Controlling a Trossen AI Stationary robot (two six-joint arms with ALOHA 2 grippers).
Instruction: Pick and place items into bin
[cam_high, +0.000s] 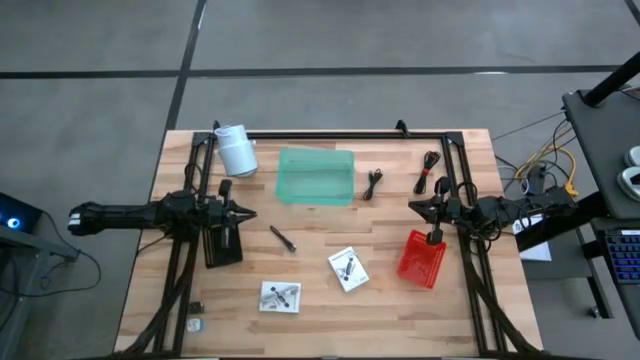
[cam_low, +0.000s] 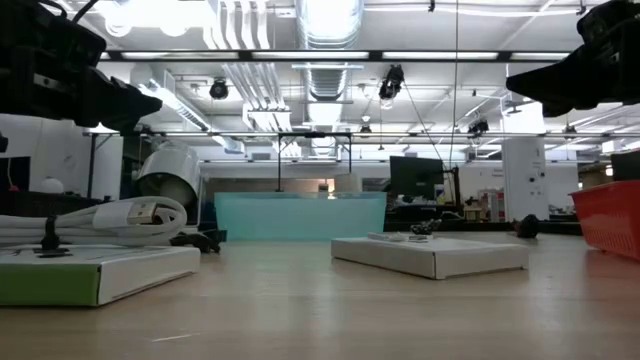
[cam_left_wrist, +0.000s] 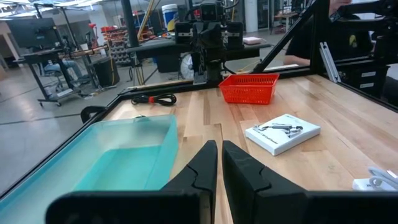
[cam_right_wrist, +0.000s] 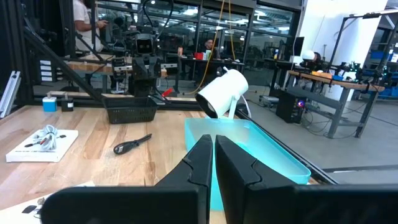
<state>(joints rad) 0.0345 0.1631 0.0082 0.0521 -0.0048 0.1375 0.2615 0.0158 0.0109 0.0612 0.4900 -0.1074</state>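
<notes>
The translucent green bin (cam_high: 315, 176) (cam_left_wrist: 118, 162) (cam_right_wrist: 261, 149) stands on the far middle of the table. One coiled black cable (cam_high: 375, 183) lies right of it, and a second (cam_high: 430, 172) (cam_left_wrist: 155, 99) lies farther right. A third black cable lies nearer the front. Two white packets (cam_high: 348, 268) (cam_high: 280, 297) (cam_left_wrist: 283, 131) lie flat near the front edge. My left gripper (cam_high: 250, 213) (cam_left_wrist: 219, 149) hovers shut left of the bin. My right gripper (cam_high: 412, 206) (cam_right_wrist: 212, 144) hovers shut to the bin's right. Neither holds anything.
A white cylindrical lamp (cam_high: 237, 150) (cam_right_wrist: 221, 93) stands at the bin's far left corner. A red basket (cam_high: 421, 259) (cam_left_wrist: 249, 87) sits below the right gripper, and a black basket (cam_high: 223, 243) (cam_right_wrist: 130, 112) below the left. A black frame (cam_high: 330, 133) borders the table.
</notes>
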